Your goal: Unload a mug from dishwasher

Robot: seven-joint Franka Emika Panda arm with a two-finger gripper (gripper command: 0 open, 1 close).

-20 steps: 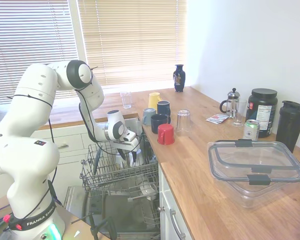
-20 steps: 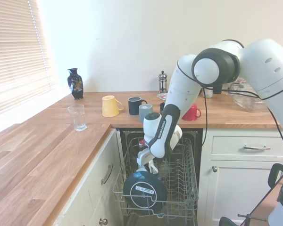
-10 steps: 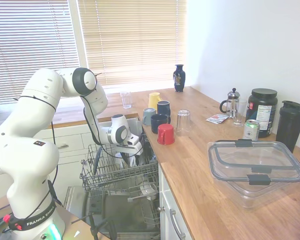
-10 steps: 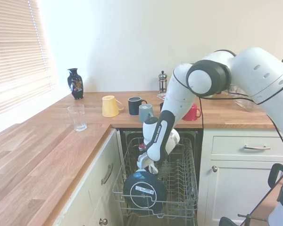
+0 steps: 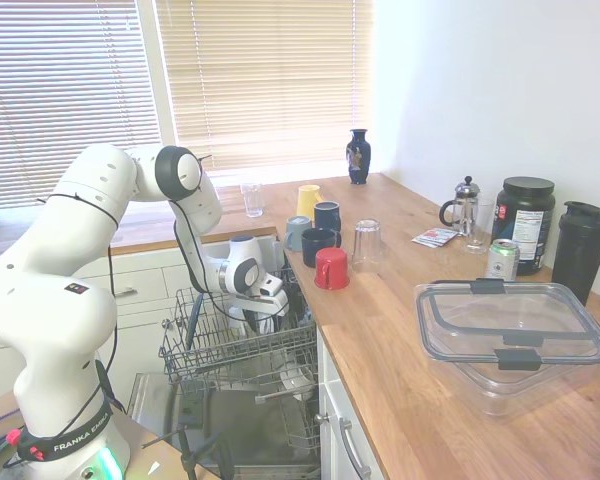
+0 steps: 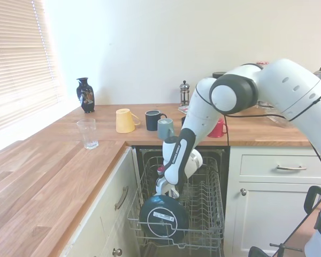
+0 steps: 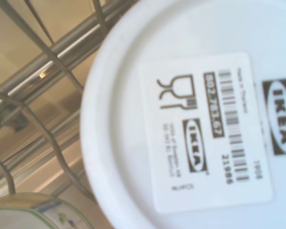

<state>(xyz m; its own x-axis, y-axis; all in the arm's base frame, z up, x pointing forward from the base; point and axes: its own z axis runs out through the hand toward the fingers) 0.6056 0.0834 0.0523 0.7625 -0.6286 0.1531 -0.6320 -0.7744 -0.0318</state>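
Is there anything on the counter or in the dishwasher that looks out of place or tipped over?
No: the yellow mug stands on the counter, like the other mugs beside it. Nothing looks spilled or broken.

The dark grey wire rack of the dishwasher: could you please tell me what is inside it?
A round dark dish stands at the rack front. The white ceramic mug sits upturned beneath the gripper, mostly hidden in exterior views.

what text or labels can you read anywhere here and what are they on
"IKEA", printed on the sticker and again beside it under the white mug
"21986" on that sticker
"802.783.67", roughly; blurred
"FRANKA EM...", cut off, on the arm's base band
Protein tub label, drink can, dark plate's label: too small to read
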